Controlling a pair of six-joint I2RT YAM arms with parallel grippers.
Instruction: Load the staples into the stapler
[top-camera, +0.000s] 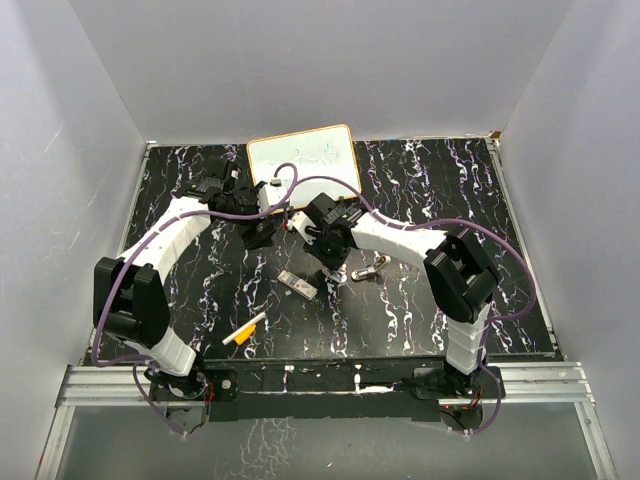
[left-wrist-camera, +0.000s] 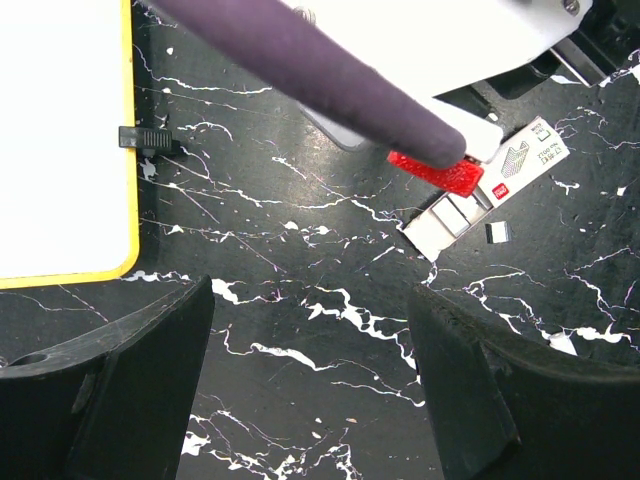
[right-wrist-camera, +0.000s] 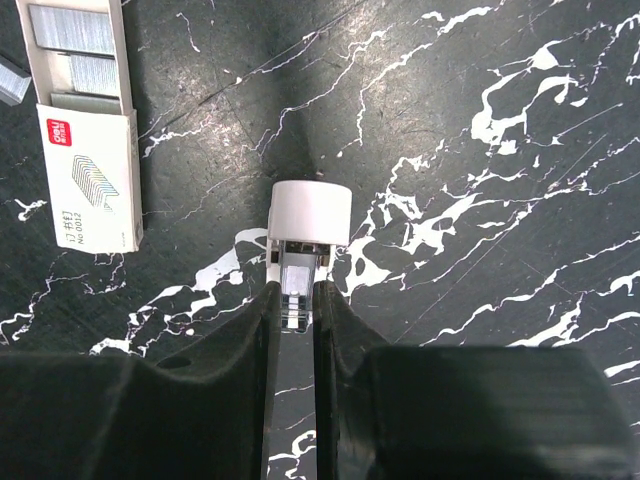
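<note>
The staples pack (top-camera: 297, 285) is a small white box lying flat mid-table. In the right wrist view its tray (right-wrist-camera: 85, 150) is slid open, showing grey staple strips. My right gripper (right-wrist-camera: 291, 290) is shut on the stapler (right-wrist-camera: 310, 215), a narrow metal channel with a white end cap that points away from me, just right of the pack. In the top view the right gripper (top-camera: 328, 262) hides most of the stapler. My left gripper (left-wrist-camera: 312, 300) is open and empty above bare table, left of the pack (left-wrist-camera: 490, 190); in the top view it (top-camera: 262, 232) is near the whiteboard.
A yellow-framed whiteboard (top-camera: 302, 160) lies at the back. An orange-and-white marker pen (top-camera: 245, 330) lies near the front. A small metal-and-black object (top-camera: 368, 271) lies right of my right gripper. A loose staple strip (left-wrist-camera: 497, 232) lies beside the pack. A purple cable (left-wrist-camera: 330, 70) crosses the left wrist view.
</note>
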